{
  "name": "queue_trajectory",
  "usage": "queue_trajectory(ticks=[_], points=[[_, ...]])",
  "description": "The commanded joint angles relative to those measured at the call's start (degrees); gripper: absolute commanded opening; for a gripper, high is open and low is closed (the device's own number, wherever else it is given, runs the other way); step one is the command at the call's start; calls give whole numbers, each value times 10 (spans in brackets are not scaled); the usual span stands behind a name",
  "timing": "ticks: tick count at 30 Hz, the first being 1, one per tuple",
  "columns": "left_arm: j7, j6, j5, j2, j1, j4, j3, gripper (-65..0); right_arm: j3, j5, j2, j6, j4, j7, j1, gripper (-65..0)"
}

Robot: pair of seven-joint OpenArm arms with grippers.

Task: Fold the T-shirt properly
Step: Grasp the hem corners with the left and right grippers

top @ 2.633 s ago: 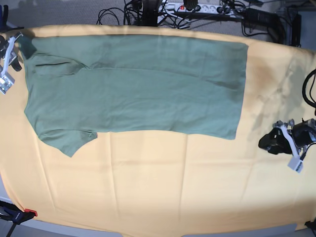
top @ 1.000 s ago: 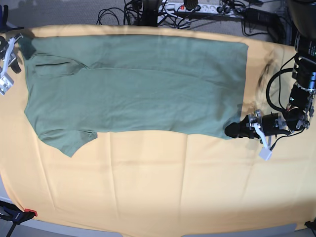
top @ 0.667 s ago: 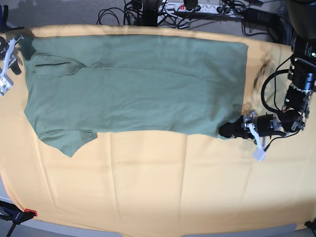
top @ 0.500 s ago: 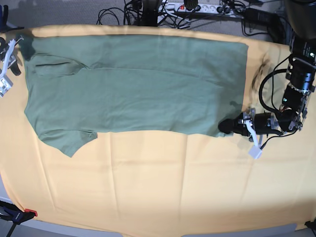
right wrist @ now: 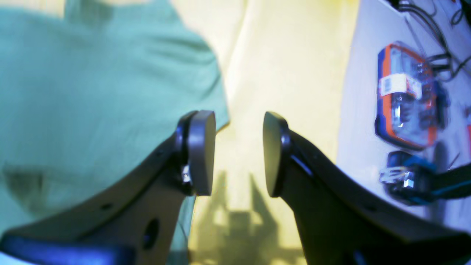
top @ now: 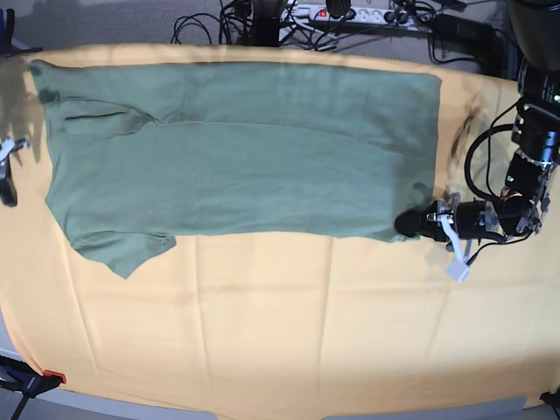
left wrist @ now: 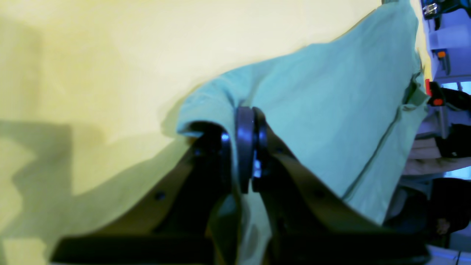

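1. T-shirt [top: 245,157] lay flat on the yellow cloth [top: 280,341] covering the worktop, spread lengthwise across the far half in base view, sleeves twd that view's left, hem twd its right.
2. Left tool [top: 411,223] sat low at the hem's near corner, base-view right; clenched on the T-shirt.
3. Left wrist view: pads pressed together w/ a fold of T-shirt [left wrist: 331,110] edge pinched betw them; fabric humped up just beside the tool [left wrist: 247,147].
4. Right tool [top: 7,166] was at base-view left edge, beside the sleeves, blurred.
5. Right wrist view: right tool [right wrist: 238,154] released, gap betw pads, nothing in it; sleeve edge under one pad [right wrist: 200,151], cloth [right wrist: 287,55] under the gap.
6. Cables and power strip [top: 341,13] lay behind the worktop.
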Motion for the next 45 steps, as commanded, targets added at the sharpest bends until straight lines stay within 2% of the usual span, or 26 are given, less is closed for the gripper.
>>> queue_trajectory(ticks=[1,4,10,18,21,26,33,36,38,42,45], points=[[-8,-5,-10,-4,-19,4,-4,-650,6,13,7,8,-16,11,23,-406],[-8,-5,-10,5,-19,4,-4,-650,6,55,-12,36,-92,11,81,-405],[-7,-5,-10,19,-19,4,-4,-650,-34,109,-28,59,-250,-26,194,-406],[-5,-5,-10,22,-19,4,-4,-650,-144,124,-32,64,-447,-46,331,-405],[-5,-5,-10,22,-19,4,-4,-650,-160,122,-41,78,-510,-45,373,-406],[-3,-5,-10,22,-19,4,-4,-650,-160,120,-53,72,-597,-45,425,-406],[-3,-5,-10,22,-19,4,-4,-650,-160,120,-76,82,-667,-47,453,-406],[-4,-5,-10,22,-19,4,-4,-650,-160,120,-92,84,-667,-68,453,-406],[-4,-5,-10,22,-19,4,-4,-650,-160,120,-99,108,-667,-80,453,-406],[-3,-5,-10,22,-19,4,-4,-650,-162,120,-102,114,-667,-75,455,-406],[-4,-5,-10,22,-19,4,-4,-650,-162,96,-99,113,-667,-74,462,-406]])
